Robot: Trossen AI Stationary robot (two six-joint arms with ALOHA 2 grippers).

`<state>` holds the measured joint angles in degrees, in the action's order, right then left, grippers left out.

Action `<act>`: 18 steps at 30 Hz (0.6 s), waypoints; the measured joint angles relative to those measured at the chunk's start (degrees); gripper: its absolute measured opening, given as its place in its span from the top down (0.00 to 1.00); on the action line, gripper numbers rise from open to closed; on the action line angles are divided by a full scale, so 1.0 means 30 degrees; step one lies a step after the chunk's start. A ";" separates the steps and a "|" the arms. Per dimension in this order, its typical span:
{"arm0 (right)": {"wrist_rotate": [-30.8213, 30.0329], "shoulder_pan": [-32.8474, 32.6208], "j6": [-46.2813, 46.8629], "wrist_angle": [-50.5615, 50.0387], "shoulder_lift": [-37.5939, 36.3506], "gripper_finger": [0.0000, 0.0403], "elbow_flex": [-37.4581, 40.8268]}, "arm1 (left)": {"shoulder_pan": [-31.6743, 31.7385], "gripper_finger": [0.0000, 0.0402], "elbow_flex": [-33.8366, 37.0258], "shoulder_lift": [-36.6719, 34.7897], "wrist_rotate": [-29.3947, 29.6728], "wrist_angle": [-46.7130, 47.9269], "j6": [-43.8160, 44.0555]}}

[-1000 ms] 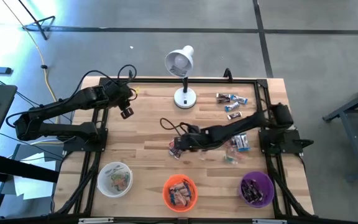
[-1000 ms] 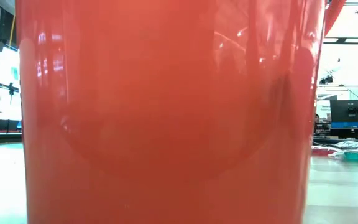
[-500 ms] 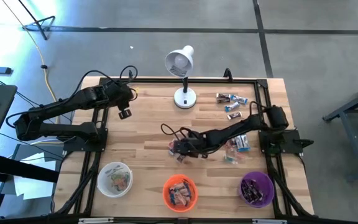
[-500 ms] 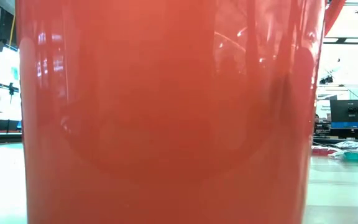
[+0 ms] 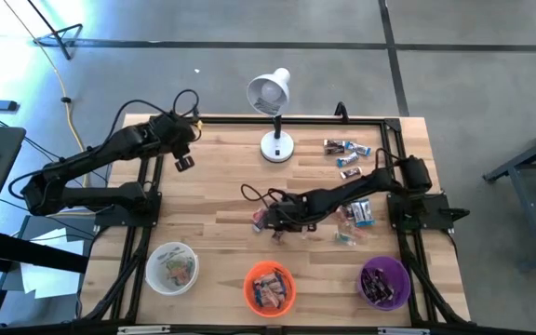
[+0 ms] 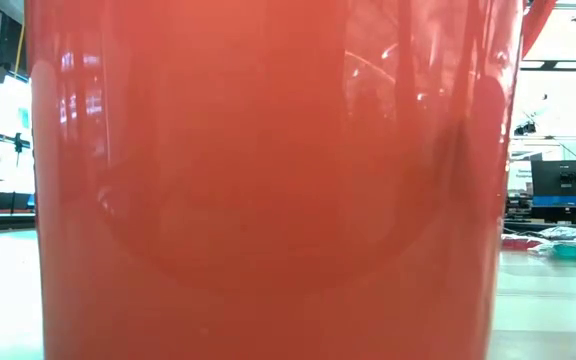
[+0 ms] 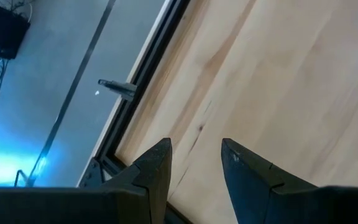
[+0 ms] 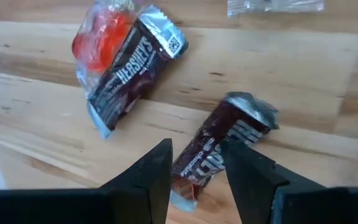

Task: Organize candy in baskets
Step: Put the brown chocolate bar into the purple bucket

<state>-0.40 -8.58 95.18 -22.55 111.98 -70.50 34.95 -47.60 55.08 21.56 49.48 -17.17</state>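
Reaching low over the middle of the table (image 5: 221, 186) with the right arm (image 5: 352, 191), right jaws open, one tip on each side of the near end of a brown candy (image 8: 225, 140) lying flat on the wood. Set that way, most likely, to close on it and lift it. Not squeezing it yet, as far as can be seen. Just beside it, a dark bar (image 8: 129, 68) lying on top of an orange candy (image 8: 101, 37), so harder to take cleanly; probably why the single one comes first. More loose candy (image 5: 356, 214) near the right side, and some (image 5: 347, 149) farther back near the lamp (image 5: 273, 112). Lined up along the front edge, three baskets: white (image 5: 172, 267), orange (image 5: 269, 287), purple (image 5: 384, 283), each with some candy inside, seemingly sorted by kind. Close enough for a short carry from the middle. Parked at the back left corner, the left arm (image 5: 110, 154), left jaws open and empty over bare wood, likely kept out of the way. Nothing to learn from the low view, blocked by the orange basket's wall.
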 joint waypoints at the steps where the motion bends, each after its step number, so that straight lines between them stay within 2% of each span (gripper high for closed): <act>1: 0.0027 -0.0010 -0.0258 -0.0600 0.0000 0.65 -0.0415 | 0.0136 0.68 -0.0003 -0.0002 -0.0002 0.0004 -0.0005; 8: -0.0543 -0.0520 -0.1201 -0.5443 0.0017 0.65 -0.4160 | 0.0798 0.68 -0.0004 0.0004 -0.1041 0.0008 0.0044; 11: 0.0175 -0.0704 -0.0578 -0.6322 0.0082 0.65 -0.4299 | 0.0900 0.68 -0.0004 0.0004 -0.1217 0.0008 0.0047; 18: 0.0583 -0.0890 0.0252 -0.5241 0.0262 0.65 -0.3061 | 0.0900 0.68 -0.0004 0.0004 -0.1217 -0.0033 0.0006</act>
<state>1.35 -11.25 95.94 -38.28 112.77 -79.68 37.65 -47.62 55.09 17.91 49.39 -17.15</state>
